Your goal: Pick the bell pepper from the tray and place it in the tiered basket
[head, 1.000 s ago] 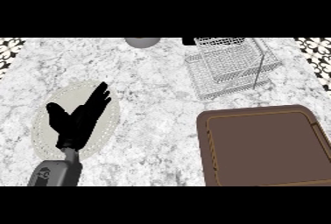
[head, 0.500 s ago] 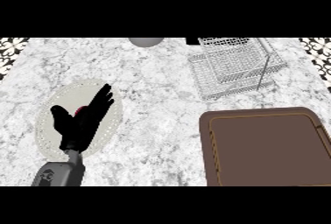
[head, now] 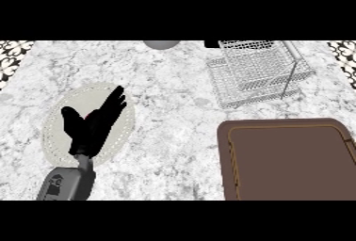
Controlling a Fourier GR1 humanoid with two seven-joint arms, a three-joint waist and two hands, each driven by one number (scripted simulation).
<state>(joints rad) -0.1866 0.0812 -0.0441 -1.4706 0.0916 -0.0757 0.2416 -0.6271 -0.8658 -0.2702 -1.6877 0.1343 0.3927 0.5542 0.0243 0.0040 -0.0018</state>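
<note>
- Marble counter (head: 173, 84), white with grey veining, filling the head view.
- Pale round plate (head: 59, 106) with a dotted rim, well to the left of the brown tray (head: 288, 160).
- Left hand (head: 94, 127) over that plate, grey forearm entering from the lower edge below it.
- Fingers (head: 115, 101) straight and held close together, pointing up and to the right across the plate; thumb (head: 69, 115) splayed out to the left, apart from the fingers.
- Nothing pinched or curled round, as far as visible.
- Small reddish patch (head: 87, 116) showing in the gap between thumb and fingers, on the plate; too little exposed to tell whether this is the bell pepper.
- Bell pepper otherwise not identifiable anywhere; most likely spot hidden under the palm, cannot tell.
- Tray: dark brown, rectangular, rounded corners, raised lip, at lower right of the counter; inner surface plain brown.
- Tiered basket (head: 261, 70) of white wire, just above the tray toward the far edge of the counter, apart from the tray with a strip of marble between.
- Basket slightly skewed relative to the tray's edges; thin wire handle or strut running diagonally down its right side.
- Grey rounded object (head: 161, 44) at the far edge of the counter, to the left of the basket, cut off by the view; identity unclear.
- Patterned black-and-white surface (head: 12, 52) at both far corners, beyond the counter.
- Right hand showing nowhere.
</note>
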